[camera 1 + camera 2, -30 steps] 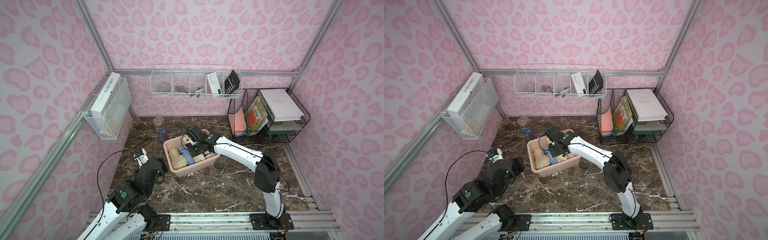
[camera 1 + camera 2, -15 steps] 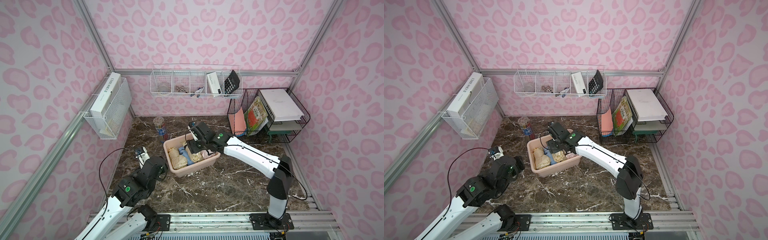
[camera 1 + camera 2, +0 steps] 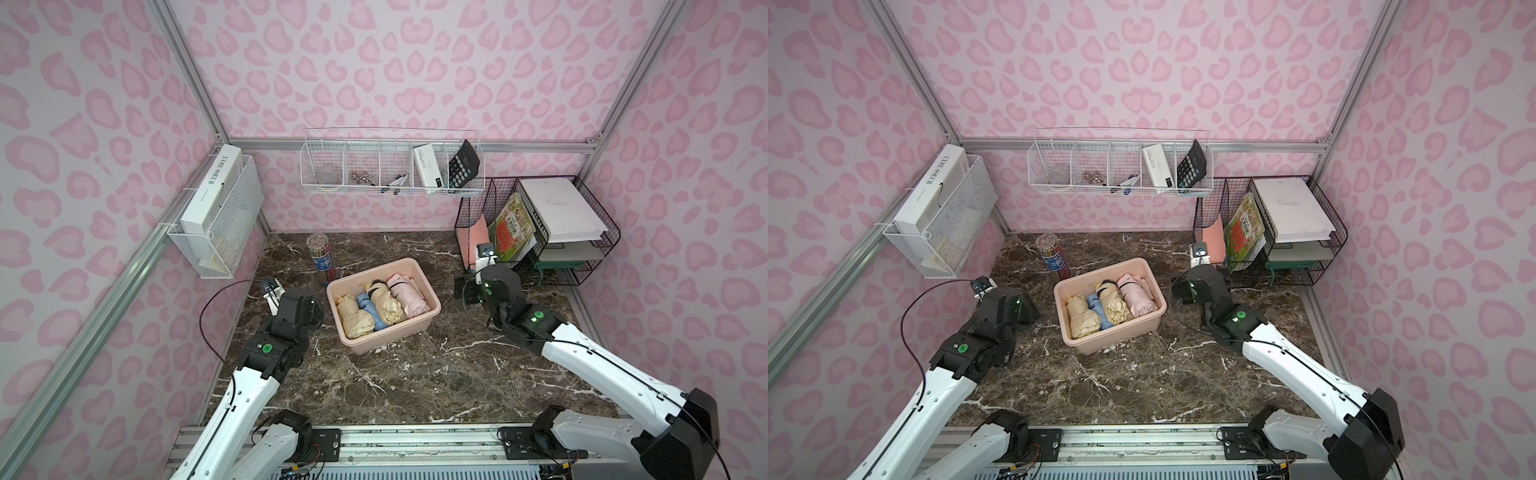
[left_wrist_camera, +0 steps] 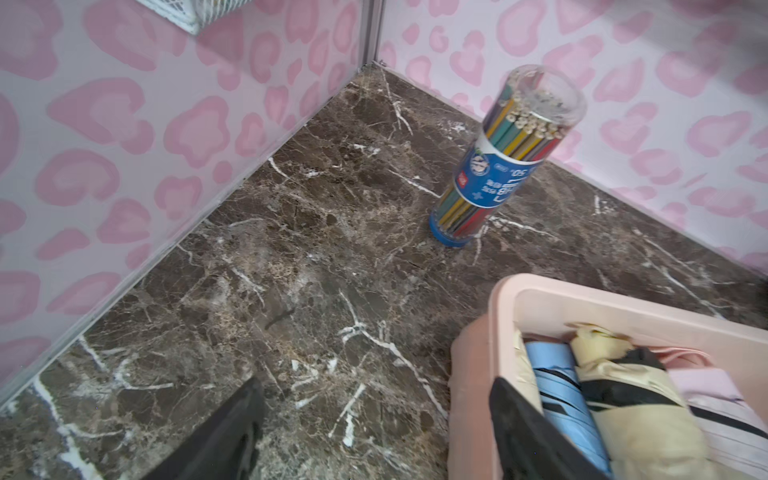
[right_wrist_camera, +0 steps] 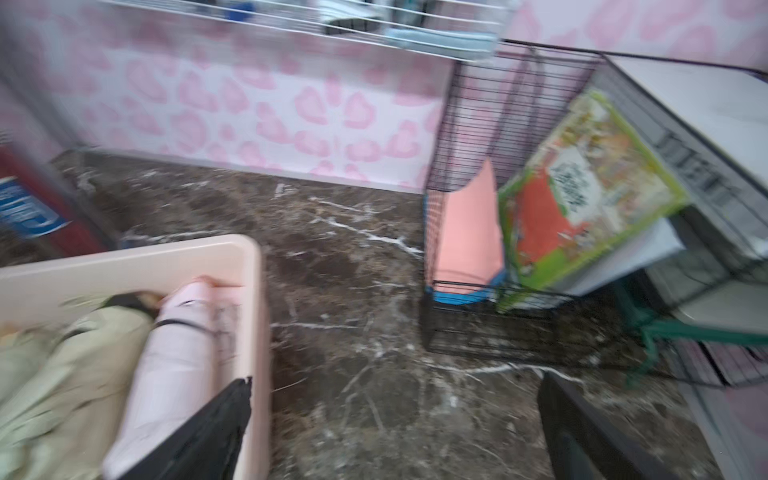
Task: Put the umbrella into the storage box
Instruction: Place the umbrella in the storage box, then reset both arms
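Note:
The peach-pink storage box (image 3: 387, 338) (image 3: 1116, 337) stands mid-table. Several folded umbrellas lie side by side in it: a cream one (image 3: 354, 322), a blue one (image 3: 370, 311), a cream one with a black strap (image 3: 387, 302) and a pink one (image 3: 406, 296) (image 5: 174, 365). My left gripper (image 4: 374, 386) is open over bare table, just left of the box's rim (image 4: 498, 299). My right gripper (image 5: 397, 378) is open and empty over the table, right of the box, and its view is blurred.
A tube of coloured pencils (image 3: 324, 257) (image 4: 498, 166) stands behind the box's left corner. The black wire file rack (image 3: 540, 232) (image 5: 478, 166), with books and papers, fills the back right. White wire baskets (image 3: 390, 166) hang on the back and left walls.
My right gripper has come up out of the box, opened and swung right toward the file rack, and the umbrellas stay in the box. The left arm has edged forward slightly.

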{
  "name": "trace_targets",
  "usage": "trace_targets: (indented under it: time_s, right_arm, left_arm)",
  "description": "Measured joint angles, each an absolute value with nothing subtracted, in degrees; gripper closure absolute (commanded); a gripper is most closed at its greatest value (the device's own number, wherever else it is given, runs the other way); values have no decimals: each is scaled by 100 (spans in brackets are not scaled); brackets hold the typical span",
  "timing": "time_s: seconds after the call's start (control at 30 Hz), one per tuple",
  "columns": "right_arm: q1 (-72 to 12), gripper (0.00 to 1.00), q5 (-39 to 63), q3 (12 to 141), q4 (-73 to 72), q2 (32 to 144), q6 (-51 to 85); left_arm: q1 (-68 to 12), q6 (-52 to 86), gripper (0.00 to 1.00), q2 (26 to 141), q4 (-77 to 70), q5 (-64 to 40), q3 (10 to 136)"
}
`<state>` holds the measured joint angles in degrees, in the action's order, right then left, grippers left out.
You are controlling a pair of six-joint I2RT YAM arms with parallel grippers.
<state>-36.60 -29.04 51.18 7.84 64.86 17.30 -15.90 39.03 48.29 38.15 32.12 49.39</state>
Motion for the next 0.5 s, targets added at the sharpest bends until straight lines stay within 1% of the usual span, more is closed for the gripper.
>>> trace_targets:
  time_s: [0.1, 0.17, 0.27, 0.37, 0.5]
  right_arm:
    - [-2783, 1, -3009, 4027, 390, 5990, 1933]
    - [-2265, 1, -2982, 3350, 23, 5719, 1933]
    - [-1485, 2, -2818, 2532, -753, 5570, 1758]
    - [-794, 1, -2349, 1988, -1610, 5795, 1457]
    - [-419, 1, -1761, 1562, -2847, 6418, 897]
  left_arm:
    - [-1402, 3612, 10, 4737, 3494, 3201, 4563]
    - [-1253, 3336, 3, 4696, 3188, 3148, 4237]
    - [-1020, 2910, 1, 4801, 2711, 3039, 3820]
    - [-851, 2528, 2, 5113, 2106, 2930, 3406]
    - [-808, 2051, 2, 5561, 1162, 2766, 2956]
